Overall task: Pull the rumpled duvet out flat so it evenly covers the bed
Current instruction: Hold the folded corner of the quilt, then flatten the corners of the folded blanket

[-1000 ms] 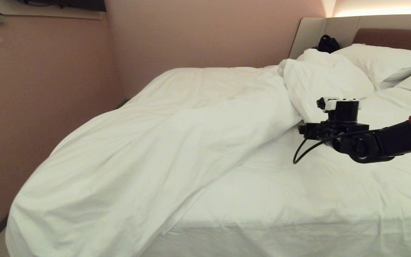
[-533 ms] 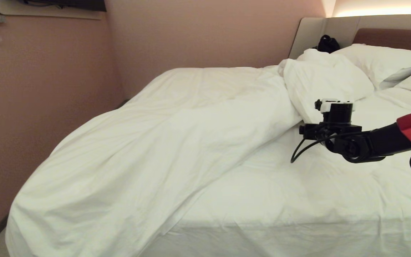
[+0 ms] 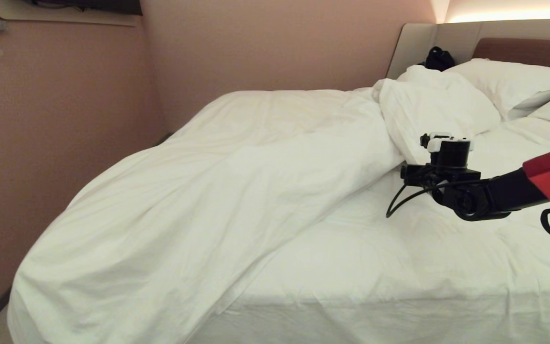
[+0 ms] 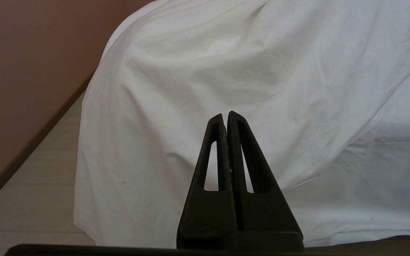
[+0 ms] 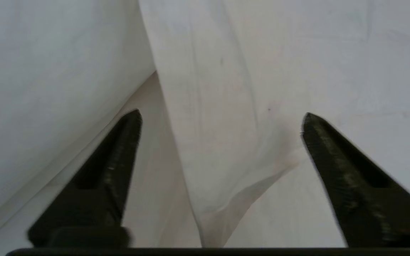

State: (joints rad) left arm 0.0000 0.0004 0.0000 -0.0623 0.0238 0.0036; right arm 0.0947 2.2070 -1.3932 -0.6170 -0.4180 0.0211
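now | right gripper [image 5: 222, 117] eased closer to duvet [image 3: 217, 191] fold on bed [image 3: 399, 267], jaws spread, narrowing, grasping nothing | left gripper [image 4: 228, 115] parked, jaws clenched | grab looks imminent

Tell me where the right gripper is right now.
In the head view the right gripper hovers over the bed's right side, at the folded-back edge of the puffy white duvet, just below the bunched corner beside the white pillows.

1. The duvet [image 3: 217, 191] lies bunched on the left of the bed [image 3: 399, 277], spilling over its corner.
2. The right arm [image 3: 485, 196] reaches over the mattress beside the duvet's folded edge.
3. Pillows [image 3: 509, 81] rest by the headboard [image 3: 528, 48].
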